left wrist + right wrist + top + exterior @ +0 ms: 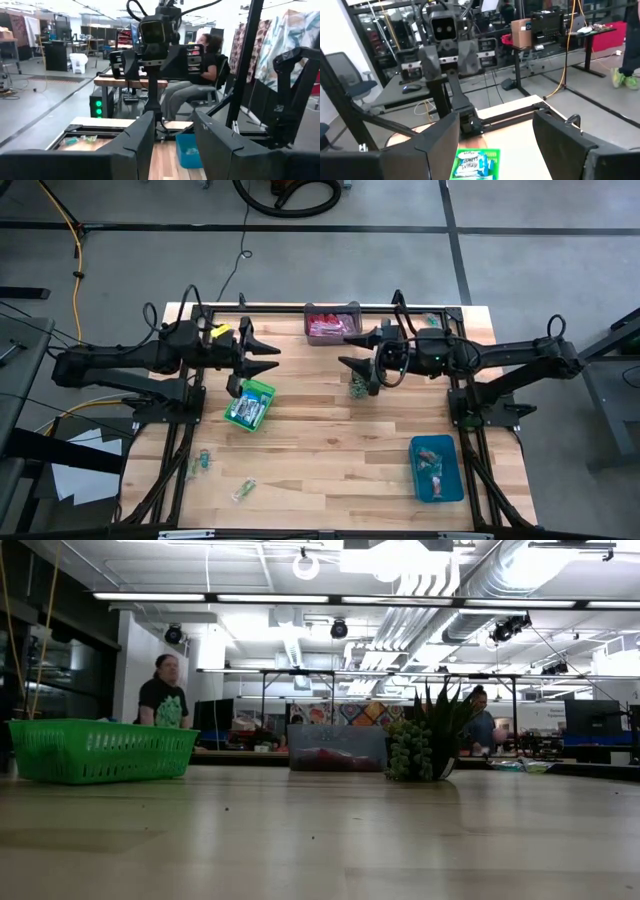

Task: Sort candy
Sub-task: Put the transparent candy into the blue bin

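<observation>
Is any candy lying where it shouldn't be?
Yes. Several candies lie loose on the table, outside every bin: some near the left edge and toward the front, and some at the back right corner. The rest sits in the green bin, blue bin and clear bin.

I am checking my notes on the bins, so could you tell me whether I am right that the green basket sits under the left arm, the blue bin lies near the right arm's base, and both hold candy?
Almost. The green basket holds blue-and-white candy, and the blue bin holds candy and lies near the right arm's base. But in the high view the basket lies clear of the left arm, just off the left hand, not under it.
</observation>
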Action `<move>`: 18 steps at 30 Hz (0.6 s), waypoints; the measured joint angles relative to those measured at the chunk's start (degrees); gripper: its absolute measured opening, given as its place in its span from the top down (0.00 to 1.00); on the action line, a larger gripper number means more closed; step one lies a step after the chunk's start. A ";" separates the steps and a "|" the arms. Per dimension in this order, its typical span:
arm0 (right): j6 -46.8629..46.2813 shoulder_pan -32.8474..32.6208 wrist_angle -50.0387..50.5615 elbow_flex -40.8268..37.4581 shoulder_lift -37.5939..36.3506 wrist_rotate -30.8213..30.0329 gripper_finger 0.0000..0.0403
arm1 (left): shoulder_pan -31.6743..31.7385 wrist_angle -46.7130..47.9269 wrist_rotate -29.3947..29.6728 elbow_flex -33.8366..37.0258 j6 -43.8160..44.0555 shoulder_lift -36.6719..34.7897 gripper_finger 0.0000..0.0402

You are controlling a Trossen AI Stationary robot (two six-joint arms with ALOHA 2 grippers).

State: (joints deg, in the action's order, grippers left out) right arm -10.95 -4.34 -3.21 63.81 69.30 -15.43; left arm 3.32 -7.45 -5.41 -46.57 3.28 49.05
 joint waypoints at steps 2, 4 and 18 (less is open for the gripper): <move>0.73 -0.02 0.10 0.00 0.00 0.08 0.39 | -0.29 -0.33 1.04 -0.02 0.04 0.20 0.70; 0.87 -0.02 0.21 0.00 0.00 0.73 0.39 | -0.45 -0.08 1.11 -0.02 0.31 0.35 0.70; 0.90 0.66 2.16 0.00 -0.02 0.92 0.39 | -25.17 23.28 2.75 -0.02 32.51 4.00 0.70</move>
State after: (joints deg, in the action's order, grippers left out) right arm -10.05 -3.68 -1.05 63.81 69.28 -14.51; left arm -21.84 15.83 -2.66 -46.59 35.78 53.05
